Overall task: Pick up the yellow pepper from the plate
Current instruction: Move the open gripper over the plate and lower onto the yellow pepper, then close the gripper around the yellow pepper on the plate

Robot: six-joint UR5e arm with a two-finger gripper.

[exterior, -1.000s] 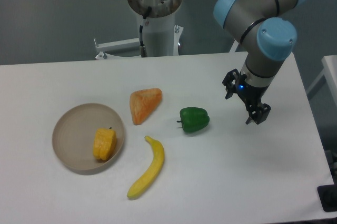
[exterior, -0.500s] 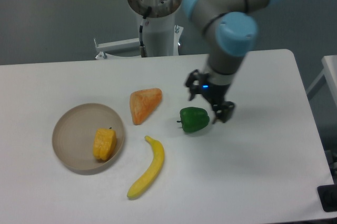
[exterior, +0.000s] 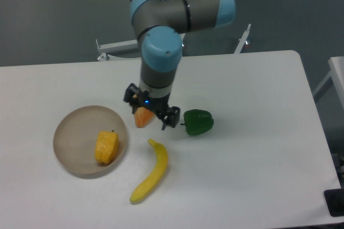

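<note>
Camera view: gripper (exterior: 151, 112) at frame centre, fingers spread and grasping nothing, hanging over the orange wedge (exterior: 142, 117) and hiding most of it; yellow pepper (exterior: 106, 147) sits in the right half of the plate (exterior: 72, 135), lower left; green pepper (exterior: 198, 122) just right of the gripper; banana (exterior: 151, 172) below it

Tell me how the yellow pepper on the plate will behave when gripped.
The yellow pepper looks chunky and lobed, so it probably stays stiff but may twist between flat fingers. Its smooth skin could be slippery. It lies near the plate rim, so a nudge might rock it.
</note>
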